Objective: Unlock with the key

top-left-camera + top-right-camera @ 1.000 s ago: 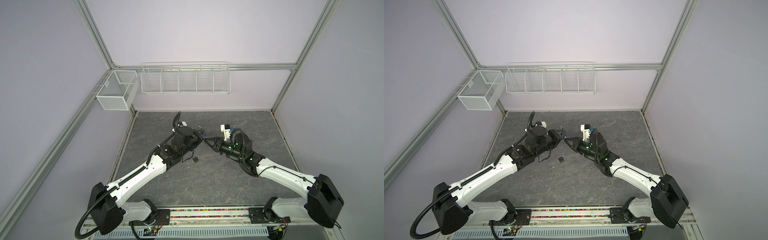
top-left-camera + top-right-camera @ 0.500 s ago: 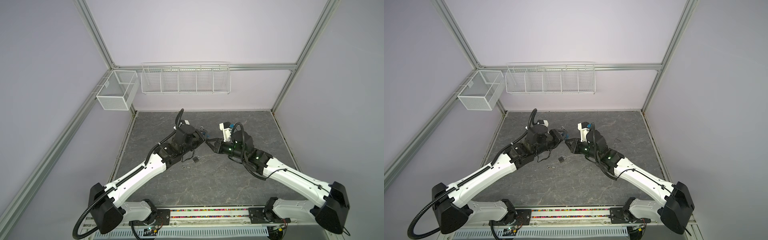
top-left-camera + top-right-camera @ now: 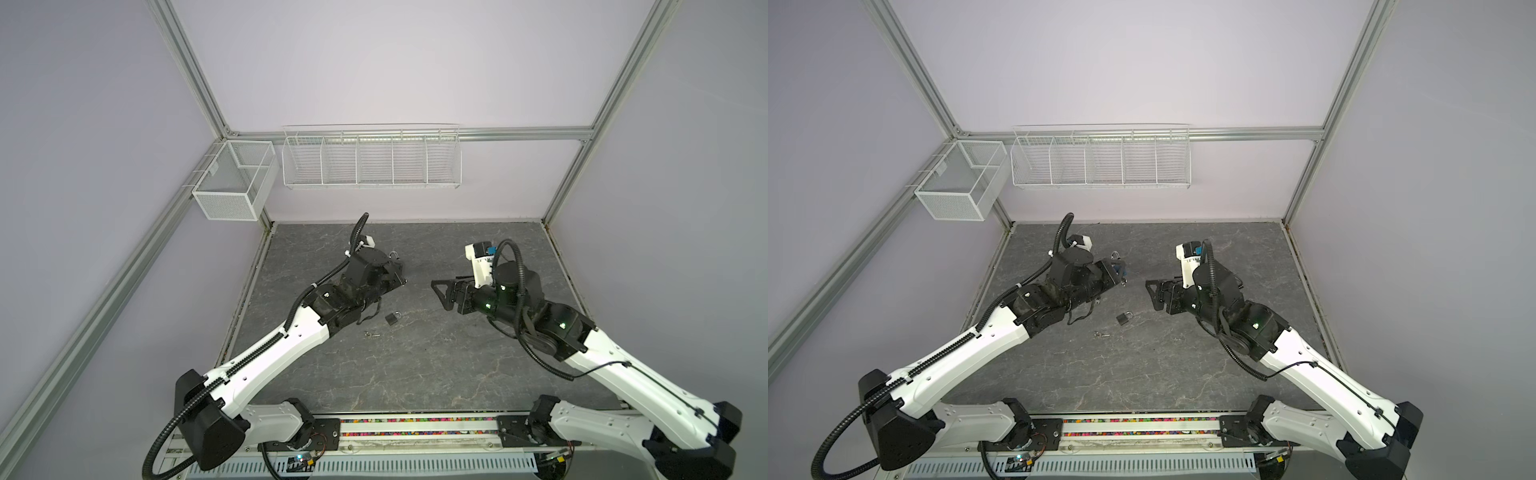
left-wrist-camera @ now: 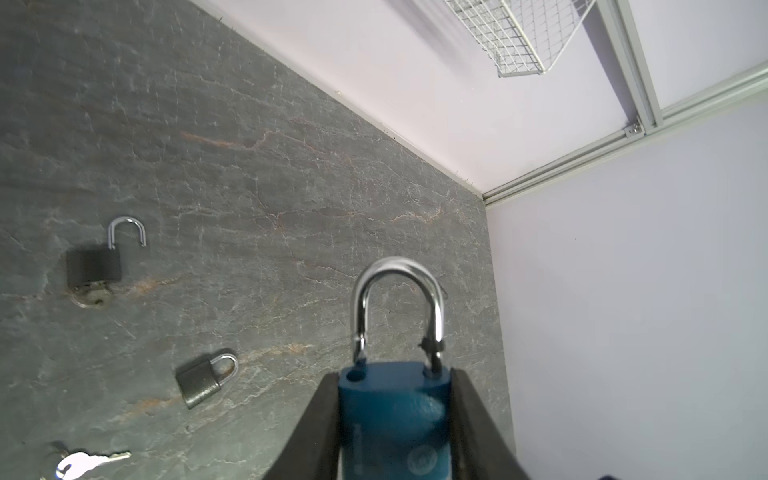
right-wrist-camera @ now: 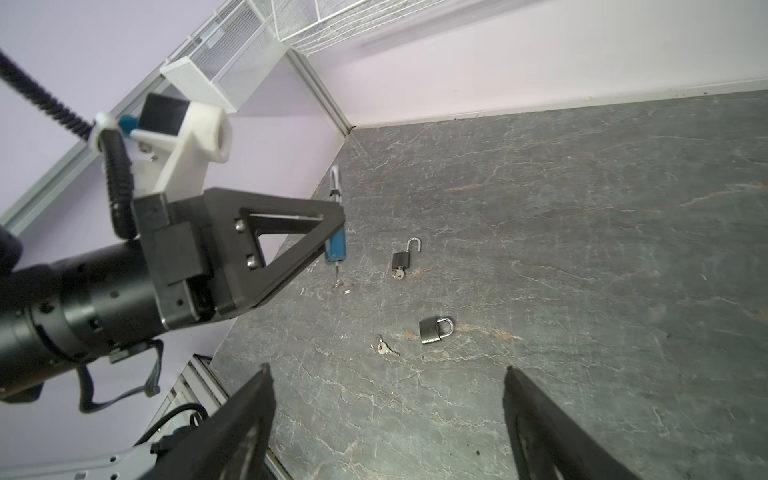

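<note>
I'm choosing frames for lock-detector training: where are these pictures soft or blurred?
Left wrist view: the blue padlock in the left tool is soft and its shackle is smeared on top, while the grey padlock beyond is crisp. Right wrist view: the right tool has blurred fingers. Both top views: even light, no glare.

White wire rack (image 3: 372,160), five compartments, hangs on the back wall (image 3: 374,62). White mesh basket (image 3: 226,203) hangs near it at the left corner. Grey stone-patterned surface (image 3: 415,365) below both.
</note>
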Controlling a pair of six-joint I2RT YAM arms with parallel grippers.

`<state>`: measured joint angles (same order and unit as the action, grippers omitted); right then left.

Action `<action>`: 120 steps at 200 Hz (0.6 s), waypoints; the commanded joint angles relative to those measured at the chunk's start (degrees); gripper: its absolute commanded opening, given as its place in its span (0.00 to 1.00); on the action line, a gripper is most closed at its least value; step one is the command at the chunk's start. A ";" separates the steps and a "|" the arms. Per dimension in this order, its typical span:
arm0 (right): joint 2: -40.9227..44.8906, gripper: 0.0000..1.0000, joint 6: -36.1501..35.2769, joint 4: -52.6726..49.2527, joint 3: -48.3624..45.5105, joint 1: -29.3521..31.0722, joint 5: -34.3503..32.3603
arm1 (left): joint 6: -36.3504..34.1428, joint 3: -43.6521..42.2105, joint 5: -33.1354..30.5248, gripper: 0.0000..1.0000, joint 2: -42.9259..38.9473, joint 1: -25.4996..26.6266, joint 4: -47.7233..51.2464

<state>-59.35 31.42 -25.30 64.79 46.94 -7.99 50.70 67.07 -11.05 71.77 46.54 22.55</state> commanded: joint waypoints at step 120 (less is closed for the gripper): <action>-10.58 0.89 -12.52 -29.12 20.37 -3.78 2.28 | -43.84 -26.55 6.61 0.00 -9.43 8.02 -41.43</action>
<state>-69.14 22.04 -50.70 82.54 43.35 -7.16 13.06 43.27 -4.78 62.17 54.24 -4.29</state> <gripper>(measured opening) 0.898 0.352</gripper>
